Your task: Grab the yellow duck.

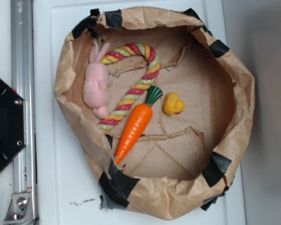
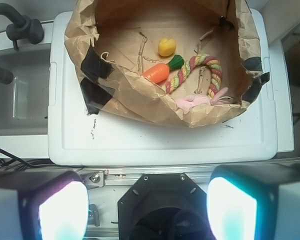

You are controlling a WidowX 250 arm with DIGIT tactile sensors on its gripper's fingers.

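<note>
My hand [image 2: 147,205] hangs open, far back; I should drop squarely over the yellow duck [image 1: 173,104], avoiding the carrot [image 1: 136,125].

Robot lab bench — metal rail [image 1: 22,108], white board [image 2: 160,137]
</note>
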